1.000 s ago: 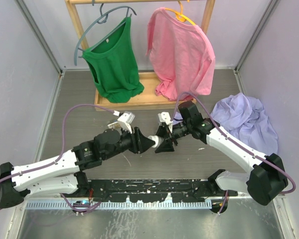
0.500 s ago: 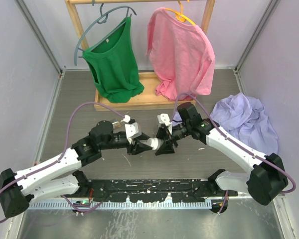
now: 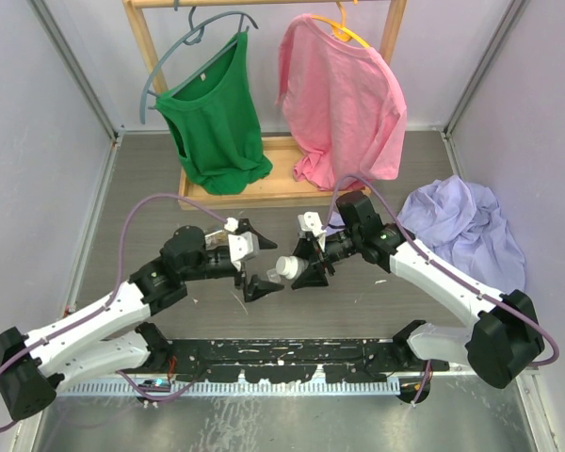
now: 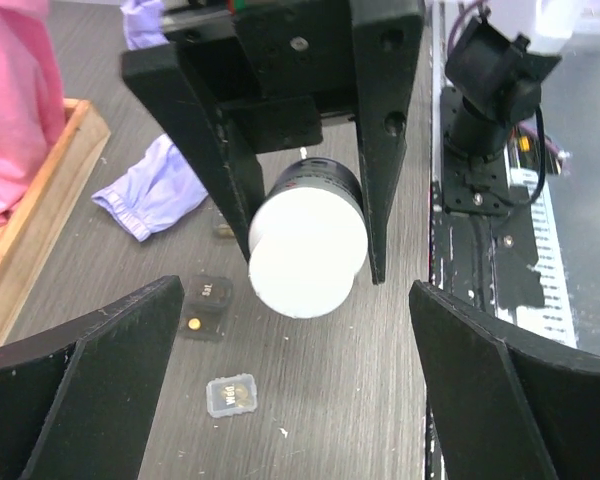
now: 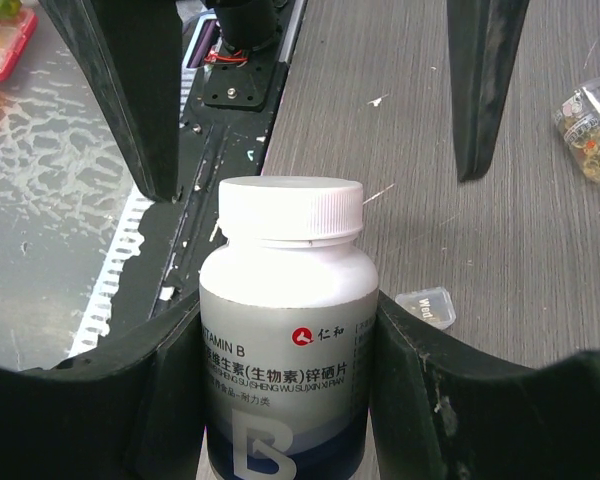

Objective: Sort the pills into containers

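A white vitamin bottle (image 5: 285,300) with its white cap on lies sideways above the table, and my right gripper (image 5: 285,325) is shut on its body. My left gripper (image 3: 266,256) stands open just left of the cap (image 4: 308,255), touching nothing. On the table under the bottle sit the tiny containers: a dark tub (image 4: 205,305) marked "Sat" with a yellow pill (image 4: 192,323) on it, and a clear tub (image 4: 230,394) marked "Wed". In the right wrist view the clear tub (image 5: 427,306) shows beside my right finger, and a clear pack of yellowish pills (image 5: 592,125) lies farther off.
A wooden rack (image 3: 264,193) at the back carries a green shirt (image 3: 212,122) and a pink shirt (image 3: 344,99). A purple cloth (image 3: 461,226) is heaped at the right. A black strip (image 3: 282,358) runs along the near edge. A coloured pill box (image 5: 5,40) lies by it.
My left gripper was closed on the bottle's cap; it has opened wide and drawn back to the left. The right gripper and the bottle have stayed in place.
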Robot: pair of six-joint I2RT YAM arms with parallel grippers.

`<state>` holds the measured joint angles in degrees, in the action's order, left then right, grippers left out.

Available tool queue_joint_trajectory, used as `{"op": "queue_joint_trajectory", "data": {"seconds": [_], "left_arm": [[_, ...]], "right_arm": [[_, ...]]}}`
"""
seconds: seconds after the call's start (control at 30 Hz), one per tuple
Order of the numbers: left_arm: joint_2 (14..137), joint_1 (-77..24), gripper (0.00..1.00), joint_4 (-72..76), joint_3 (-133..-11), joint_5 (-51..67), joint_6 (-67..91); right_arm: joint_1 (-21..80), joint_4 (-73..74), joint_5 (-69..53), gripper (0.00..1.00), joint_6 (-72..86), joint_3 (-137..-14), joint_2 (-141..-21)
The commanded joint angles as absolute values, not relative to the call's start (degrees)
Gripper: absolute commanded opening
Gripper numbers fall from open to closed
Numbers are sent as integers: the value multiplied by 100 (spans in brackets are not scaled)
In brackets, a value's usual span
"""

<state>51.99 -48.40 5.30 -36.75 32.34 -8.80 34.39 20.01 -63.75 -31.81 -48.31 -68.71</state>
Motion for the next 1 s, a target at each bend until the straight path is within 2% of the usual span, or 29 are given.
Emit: {"op": "queue_joint_trajectory", "data": {"seconds": [0.0,0.3,0.4,0.47,0.63,0.9,0.97], "left_arm": [[4677,-4814,98,1060,-3638,2535,137],[4041,-4812,99,1826,-3135,1507,4258],[3889,-4857,93,1694,-2997,704,5242],[3765,-5136,92,1031,-3192,37,5253],[3864,-6662,94,-86,-3842,-2272,4984],[4885,-6866,88,-834,-4526,-2491,5494],[4976,-6860,83,-880,-4581,-2552,5472]], "right_arm": [[3437,1753,-6513,1,-3225,-5066,-6789],[3436,1775,-6512,1,-3252,-5063,-6824],[3432,1775,-6513,1,-3255,-5070,-6833],[3434,1775,-6506,1,-3260,-5063,-6821],[3436,1775,-6495,1,-3267,-5063,-6823],[3437,1783,-6495,1,-3265,-5070,-6790],[3436,1784,-6494,1,-3262,-5066,-6785]]}}
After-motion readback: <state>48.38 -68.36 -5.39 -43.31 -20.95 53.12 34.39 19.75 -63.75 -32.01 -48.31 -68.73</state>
